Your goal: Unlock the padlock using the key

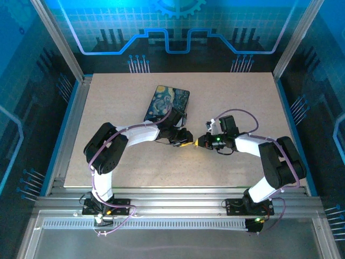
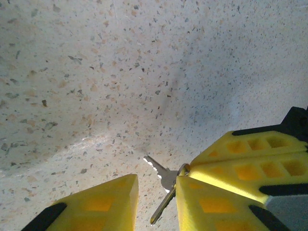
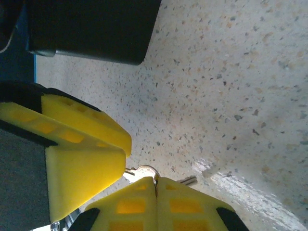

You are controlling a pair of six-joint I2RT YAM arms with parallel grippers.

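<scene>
My right hand [image 3: 155, 185] is closed, its two yellow fingers [image 3: 192, 207] pressed flat together. It grips the key [image 2: 161, 174] by the head, and the key ring [image 3: 144, 169] pokes out just past the fingertips. On the left wrist camera I see the key's toothed blade sticking out beyond those closed tips, angled away over the speckled tabletop [image 2: 120, 72]. A second key [image 2: 162, 211] hangs from the same ring with its tip pointing down.

My left hand [image 2: 156, 192] stands partly open, with a clear gap between its fingers. I see nothing clamped there. The hanging key sits inside the gap, close against the inner edge of one finger and well apart from the other. The right hand comes in from that finger's side, its tips touching it or nearly so; I cannot tell which.

From above, the two hands meet tip to tip near the middle of the tabletop. Beyond the left hand, on its far side, a flat case [image 1: 167, 102] with a swirling blue-and-yellow cover lies on the tabletop. On the right wrist camera a dark, round-cornered block [image 3: 91, 29] lies past the left hand's finger; I cannot tell what it is.
</scene>
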